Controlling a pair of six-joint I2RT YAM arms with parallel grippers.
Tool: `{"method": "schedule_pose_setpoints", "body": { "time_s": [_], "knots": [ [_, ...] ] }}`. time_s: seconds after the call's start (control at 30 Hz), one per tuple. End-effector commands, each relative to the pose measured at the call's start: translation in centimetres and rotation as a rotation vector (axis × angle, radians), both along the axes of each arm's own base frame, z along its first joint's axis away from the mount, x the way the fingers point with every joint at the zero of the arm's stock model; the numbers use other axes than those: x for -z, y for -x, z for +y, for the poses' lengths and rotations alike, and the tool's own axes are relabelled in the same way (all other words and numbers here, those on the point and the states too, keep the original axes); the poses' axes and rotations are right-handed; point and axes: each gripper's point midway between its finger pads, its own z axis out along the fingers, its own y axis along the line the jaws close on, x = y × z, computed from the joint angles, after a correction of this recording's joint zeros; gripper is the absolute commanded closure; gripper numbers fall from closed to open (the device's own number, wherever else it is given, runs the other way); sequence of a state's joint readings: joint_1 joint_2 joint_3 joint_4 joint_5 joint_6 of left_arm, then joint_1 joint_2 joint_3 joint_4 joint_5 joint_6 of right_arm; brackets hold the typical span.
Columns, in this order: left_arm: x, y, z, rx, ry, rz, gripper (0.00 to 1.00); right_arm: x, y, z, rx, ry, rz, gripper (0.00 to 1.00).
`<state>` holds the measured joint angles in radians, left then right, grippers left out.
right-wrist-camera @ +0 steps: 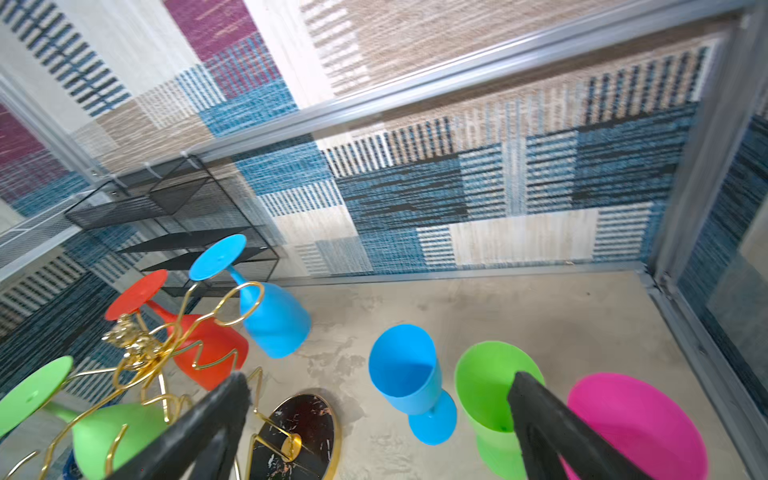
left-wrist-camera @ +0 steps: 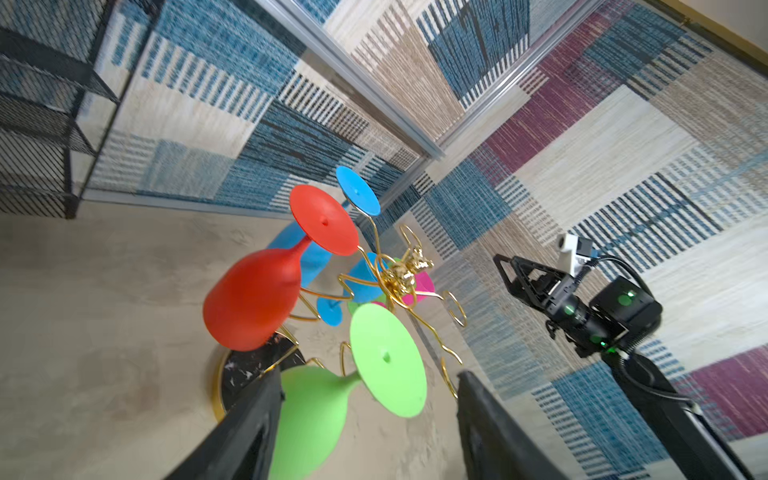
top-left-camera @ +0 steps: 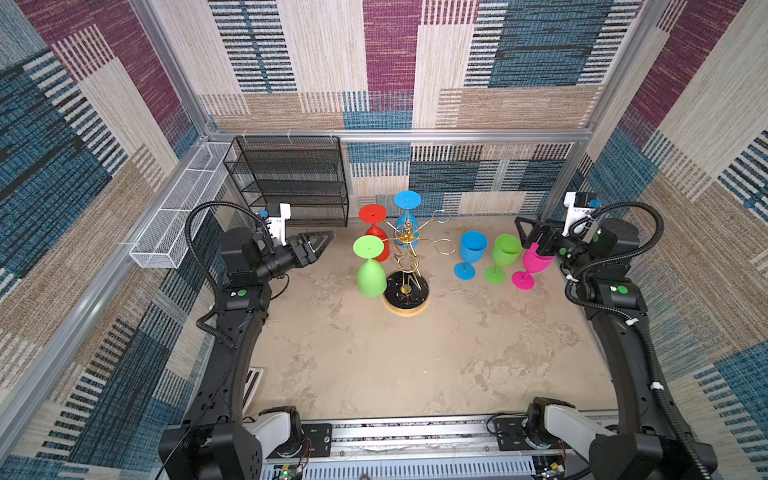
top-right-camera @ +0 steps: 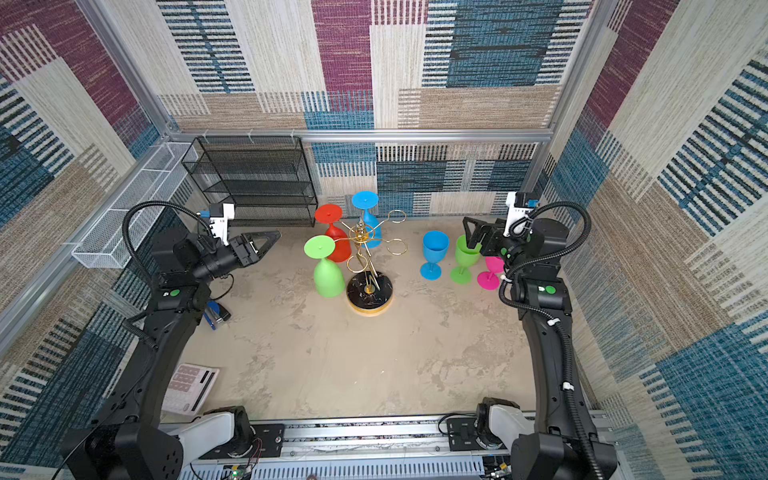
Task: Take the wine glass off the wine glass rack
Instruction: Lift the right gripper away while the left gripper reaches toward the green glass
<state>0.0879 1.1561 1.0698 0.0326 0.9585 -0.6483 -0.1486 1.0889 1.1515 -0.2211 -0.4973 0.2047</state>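
Approach step: the left pincer (top-left-camera: 330, 237), spread and empty, sits near the wine glass rack (top-left-camera: 415, 286), where the green wine glass (top-left-camera: 371, 278) hangs inverted; next, probably pinch its foot or stem and slide it off

readable text: none | calculator (top-right-camera: 189, 388) keys: too small to read
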Motion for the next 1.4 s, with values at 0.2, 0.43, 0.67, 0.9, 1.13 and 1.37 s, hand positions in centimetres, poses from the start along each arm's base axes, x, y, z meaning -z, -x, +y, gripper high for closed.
{"method": "schedule_pose_setpoints", "body": {
  "time_s": [0.2, 0.43, 0.67, 0.9, 1.13, 1.37],
  "knots": [
    [3.1, 2.8, -3.4, 0.106, -0.002, 0.177, 0.35, -1.3, -0.3, 5.8, -0.163, 0.01, -0.09, 0.02],
    [4.1, 2.0, -4.0, 0.107, -0.03, 0.214, 0.36, -1.1, -0.1, 8.1, -0.211, 0.004, -0.086, 0.02],
    [4.3, 0.9, -5.0, 0.132, -0.04, 0.227, 0.38, -1.0, 0.0, 9.4, -0.237, -0.003, -0.084, 0.02],
    [4.4, -0.1, -6.1, 0.156, -0.048, 0.231, 0.43, -0.8, -0.1, 10.0, -0.251, -0.006, -0.078, 0.02],
    [4.6, -0.2, -6.9, 0.177, -0.053, 0.239, 0.53, -0.4, -0.3, 10.2, -0.255, -0.009, -0.068, 0.02],
    [4.7, 0.0, -6.9, 0.173, -0.053, 0.239, 0.66, 0.0, -0.4, 10.4, -0.261, -0.011, -0.057, 0.01]
  ]
}}
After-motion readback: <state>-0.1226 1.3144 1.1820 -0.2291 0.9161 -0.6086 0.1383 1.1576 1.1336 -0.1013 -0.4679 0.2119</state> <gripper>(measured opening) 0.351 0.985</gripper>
